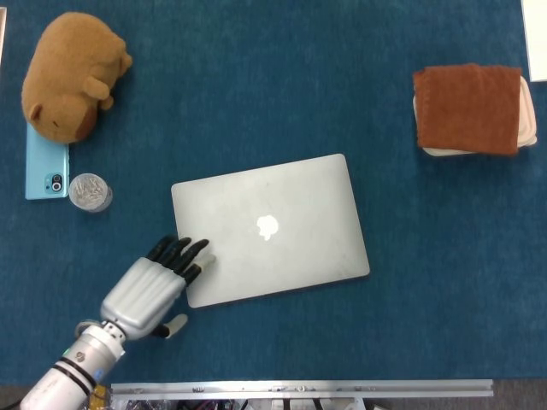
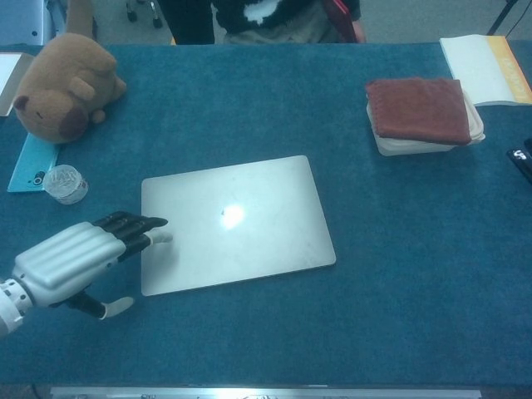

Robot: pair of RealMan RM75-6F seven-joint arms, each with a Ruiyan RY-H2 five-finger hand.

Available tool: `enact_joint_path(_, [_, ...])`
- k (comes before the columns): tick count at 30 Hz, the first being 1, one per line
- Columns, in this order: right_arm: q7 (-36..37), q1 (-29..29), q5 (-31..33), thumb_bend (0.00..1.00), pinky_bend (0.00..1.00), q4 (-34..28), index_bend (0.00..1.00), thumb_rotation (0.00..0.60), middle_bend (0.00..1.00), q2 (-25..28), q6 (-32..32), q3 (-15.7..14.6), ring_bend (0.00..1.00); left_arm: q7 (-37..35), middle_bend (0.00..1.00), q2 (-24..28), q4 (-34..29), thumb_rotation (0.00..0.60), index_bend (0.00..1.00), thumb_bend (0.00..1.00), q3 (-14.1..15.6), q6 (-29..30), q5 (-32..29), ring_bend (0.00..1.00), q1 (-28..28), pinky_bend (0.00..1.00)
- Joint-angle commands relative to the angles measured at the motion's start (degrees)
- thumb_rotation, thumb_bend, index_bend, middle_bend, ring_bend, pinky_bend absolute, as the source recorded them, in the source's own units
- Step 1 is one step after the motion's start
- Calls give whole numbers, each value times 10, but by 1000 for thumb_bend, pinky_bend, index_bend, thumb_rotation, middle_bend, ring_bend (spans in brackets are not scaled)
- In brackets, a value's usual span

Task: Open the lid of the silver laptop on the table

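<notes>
- Head view: the left hand (image 1: 158, 282) enters from the lower left corner, its forearm cut off by the frame's bottom edge. The dark fingers (image 1: 184, 253) are spread and extended, their tips over the left edge of the silver laptop (image 1: 270, 228); it grasps nothing. Whether the tips press the lid or only hover cannot be told from above.
- The laptop lies shut and slightly skewed in the middle of the blue table cover (image 1: 273, 77), logo up.
- At upper left a brown plush toy (image 1: 72, 75) lies over the top of a light blue phone (image 1: 45, 173), hiding part of it; a small round clear container (image 1: 90, 191) sits just beside the phone.
- At upper right a rust-coloured cloth (image 1: 471, 108) covers most of a white box (image 1: 440, 150), whose contents are hidden.
- A metal rail (image 1: 299, 389) runs along the table's near edge.
- Chest view: the left hand (image 2: 75, 259) shows with fingers outstretched over the laptop's (image 2: 237, 223) left edge, thumb hanging apart below.
- A glare spot masks the logo.
- At the far right a book (image 2: 490, 76) and a dark object (image 2: 521, 161) are cut off by the frame.
- Beyond the table, a person's (image 2: 258, 18) torso is partly visible, cropped at the top.
- The right hand appears in neither view.
</notes>
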Motion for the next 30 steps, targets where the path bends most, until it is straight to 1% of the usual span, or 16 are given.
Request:
enact_joint_path(1, [3,-1,1,296,91,1,135,600,151,1,2,0,76,-7,0,-17,10,538,0,295,-2,0,8,0,-6,0])
enact_joint_path(6, [10,-5,3,295,91,4,134,600,151,4,6,-1,76,-14,0,-50,31,539,0,295,-8,-4,10,0,-16,0])
enact_joint_path(12, [18,-9,5,295,91,5,135,600,151,10,11,0,76,-18,0,-77,49,540,0,295,-11,-7,10,0,-25,0])
enact_joint_path(30, [29,-16,6,294,91,2,135,600,150,18,20,-2,76,-30,0,-120,99,577,0,294,-13,-10,-4,0,-42,0])
